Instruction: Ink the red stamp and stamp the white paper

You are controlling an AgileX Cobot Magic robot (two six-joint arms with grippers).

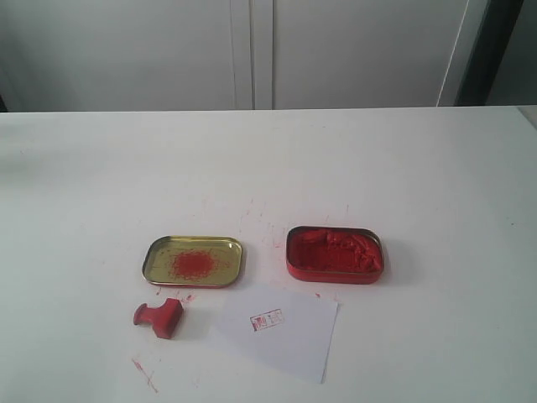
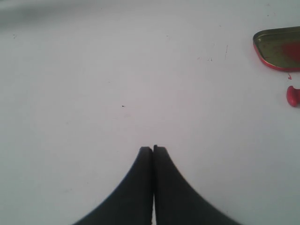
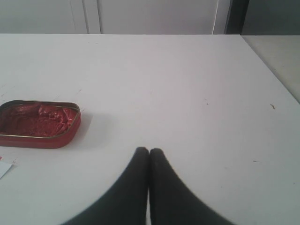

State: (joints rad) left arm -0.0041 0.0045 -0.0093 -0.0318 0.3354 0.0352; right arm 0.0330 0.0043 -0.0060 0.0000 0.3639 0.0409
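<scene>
White paper (image 1: 281, 336) lies nearest the exterior camera, flat on the table (image 1: 377, 168), with a small red imprint (image 1: 267, 320) on it. Red stamp (image 1: 159, 317) lies tipped on its side near the sheet, free, beside the gold tin lid (image 1: 159, 252). Ink tin (image 1: 331, 275) stands open, touching the sheet's far edge or nearly so. Neither gripper shows here; all items lie clear of both.

Left wrist view: left gripper (image 2: 153, 149) has its fingers pressed together, nothing between them, over bare table. Lid corner and stamp knob sit ahead of the tips and far off to one side, well apart.

Right wrist view: right gripper (image 3: 149, 151) is likewise closed and empty. Ink tin is ahead and aside, apart from the tips; the paper's corner is just in view.

Pose: left wrist pitched modestly down, right shallower, seeing the far wall.

Judgement: no grasp in hand; one print is done, or a fresh cycle has not begun. If fresh, the left jaws must part, cross to the stamp, clamp its narrow handle and right it before inking.
</scene>
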